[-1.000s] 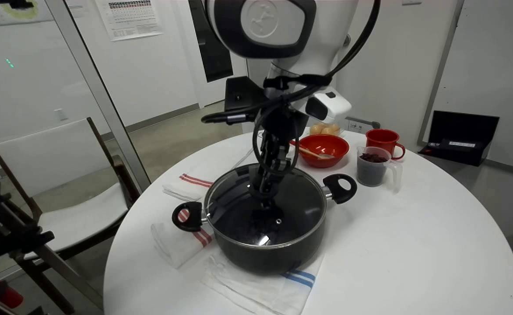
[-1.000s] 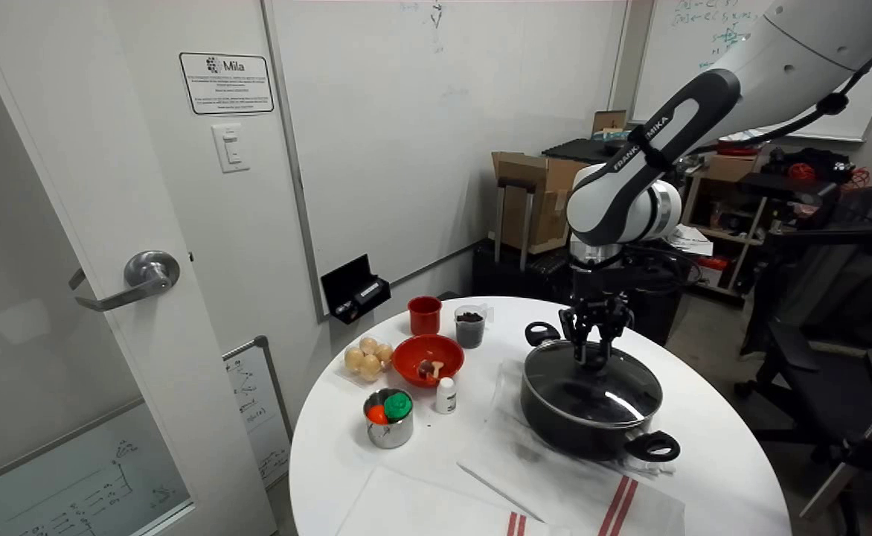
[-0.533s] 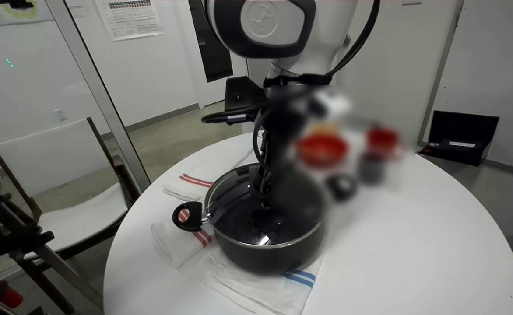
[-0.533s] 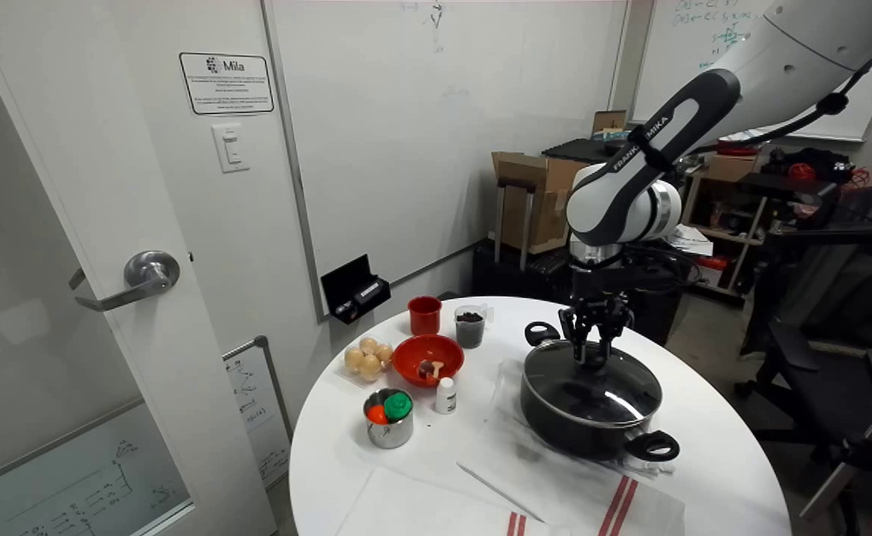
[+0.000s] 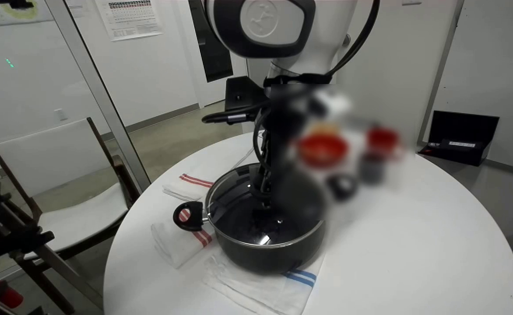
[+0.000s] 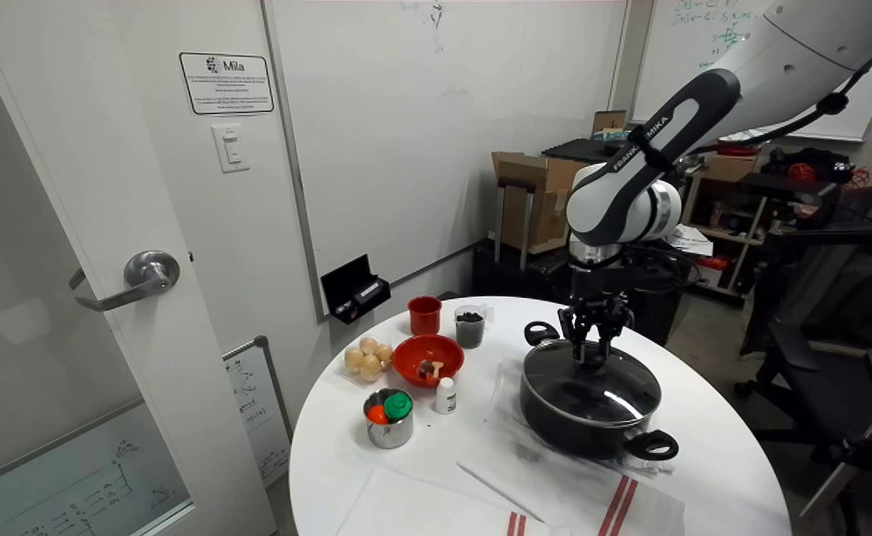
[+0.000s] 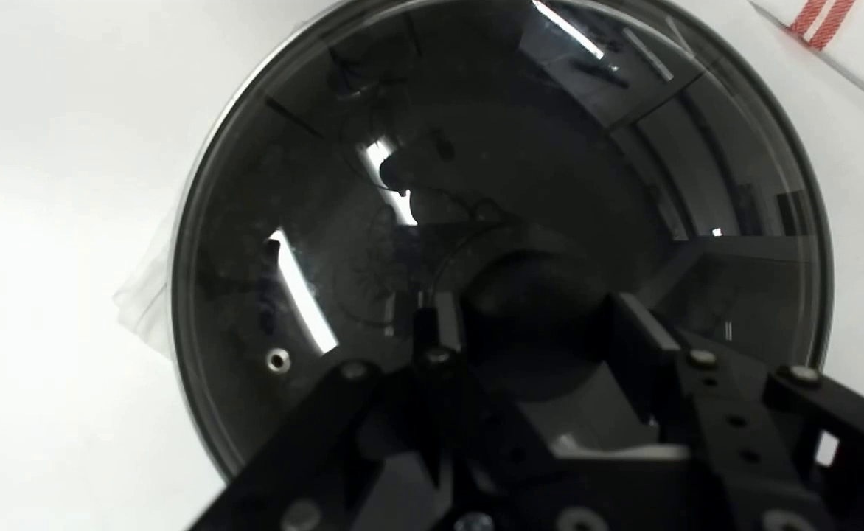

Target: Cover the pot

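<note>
The large black pot (image 5: 265,260) stands on the round table in both exterior views (image 6: 570,435), with black side handles. A dark glass lid (image 5: 234,210) with a metal rim sits level on it; the lid (image 7: 476,133) fills most of the wrist view. My gripper (image 6: 592,356) points down at a slight slant over the lid's middle. In the wrist view its fingers (image 7: 539,332) are on both sides of the round black knob (image 7: 531,295) and look closed against it. In an exterior view one side of the gripper is blurred.
A red bowl (image 6: 410,365), white bottle (image 6: 446,396), steel cup (image 6: 390,433), eggs (image 6: 367,360), red mug (image 6: 425,316) and measuring cup (image 6: 470,333) stand beside the pot. Striped towels (image 5: 182,245) lie under and around it. Part of an exterior view is blurred.
The pot and lid have shifted very slightly, a few pixels, while the arm has stayed almost still. The blurred patch in an exterior view has appeared since one second ago.
</note>
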### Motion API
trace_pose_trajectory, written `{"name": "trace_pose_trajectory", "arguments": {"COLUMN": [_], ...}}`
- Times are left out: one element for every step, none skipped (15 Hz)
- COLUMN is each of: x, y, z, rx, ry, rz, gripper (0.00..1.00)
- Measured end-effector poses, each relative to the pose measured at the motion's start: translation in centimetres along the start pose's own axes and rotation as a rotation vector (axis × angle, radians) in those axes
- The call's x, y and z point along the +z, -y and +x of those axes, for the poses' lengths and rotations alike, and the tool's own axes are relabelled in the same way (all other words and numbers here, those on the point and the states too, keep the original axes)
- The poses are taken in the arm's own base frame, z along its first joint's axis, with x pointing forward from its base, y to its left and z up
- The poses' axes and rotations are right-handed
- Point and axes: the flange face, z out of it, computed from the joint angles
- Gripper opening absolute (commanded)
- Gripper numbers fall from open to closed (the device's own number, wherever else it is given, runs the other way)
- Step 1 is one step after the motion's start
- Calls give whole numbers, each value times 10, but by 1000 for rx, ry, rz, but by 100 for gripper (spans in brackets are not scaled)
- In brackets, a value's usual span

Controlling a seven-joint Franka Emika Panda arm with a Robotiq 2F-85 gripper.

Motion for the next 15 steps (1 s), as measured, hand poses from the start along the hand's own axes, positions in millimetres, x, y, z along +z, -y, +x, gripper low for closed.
{"name": "trace_pose_trajectory", "arguments": {"x": [0, 0, -1, -1, -1, -1, -1, -1, -1, -2, -2, -3, -4, -4, -4], "y": [0, 0, 1, 1, 1, 1, 1, 1, 1, 1, 2, 2, 3, 3, 3], "z": [0, 0, 0, 1, 1, 1, 1, 1, 0, 0, 0, 1, 1, 1, 1], "rx": [0, -1, -1, -1, -1, -2, -2, -2, -2, -2, -3, -4, -5, -5, -5], "ry": [-2, -5, -7, -10, -11, -13, -14, -16, -18, -22, -28, -39, -45, -48, -49], "rz": [0, 0, 0, 0, 0, 0, 1, 1, 1, 1, 2, 3, 3, 2, 2], "gripper": [25, 25, 25, 25, 25, 25, 25, 25, 25, 25, 25, 25, 25, 25, 25]}}
